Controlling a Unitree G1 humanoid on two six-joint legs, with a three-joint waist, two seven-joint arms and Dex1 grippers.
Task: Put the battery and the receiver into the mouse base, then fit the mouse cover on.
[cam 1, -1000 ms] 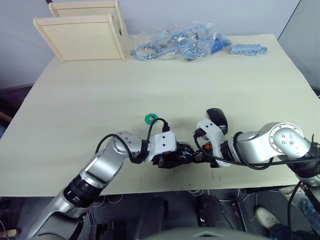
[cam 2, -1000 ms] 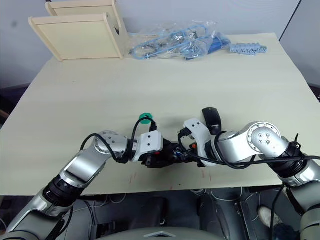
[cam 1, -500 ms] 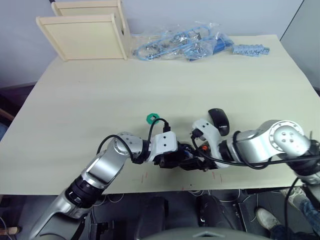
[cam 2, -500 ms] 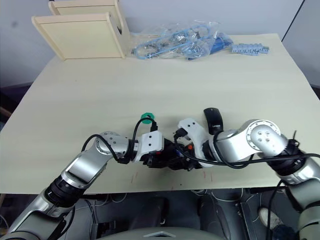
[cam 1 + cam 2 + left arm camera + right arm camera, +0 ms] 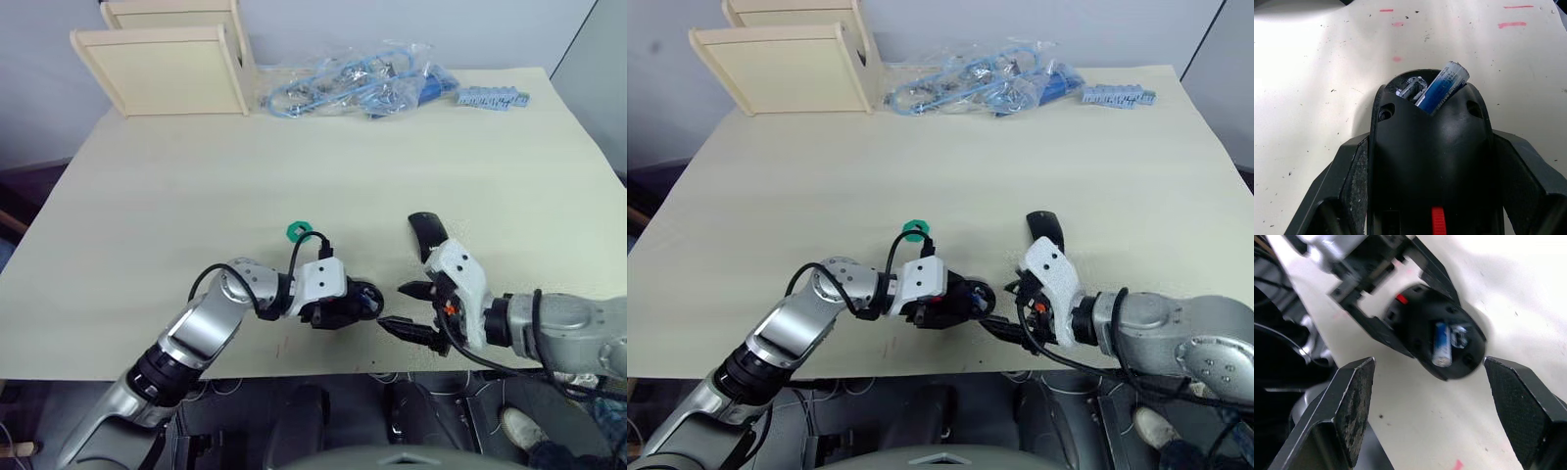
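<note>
My left gripper [image 5: 345,305] is shut on the black mouse base [image 5: 1430,147], one finger against each side, near the table's front edge. The white-and-blue battery [image 5: 1444,88] lies slanted in the open compartment at the base's tip, and it also appears as the battery [image 5: 1441,343] in the right wrist view. Beside it sits a small silver part [image 5: 1411,90]; I cannot tell whether it is the receiver. My right gripper [image 5: 407,311] hangs open just right of the base, holding nothing. The glossy black mouse cover [image 5: 425,233] lies behind my right wrist, partly hidden by it.
A flat green disc [image 5: 296,232] lies just behind my left wrist. Wooden boxes [image 5: 162,69] stand at the far left, and plastic bags of blue cables [image 5: 353,86] and a blue strip [image 5: 488,98] lie along the far edge. The table's front edge runs close below both grippers.
My right gripper has opened and drawn back to the right, away from the mouse base, leaving the battery in the compartment. The left gripper has kept its hold and place.
</note>
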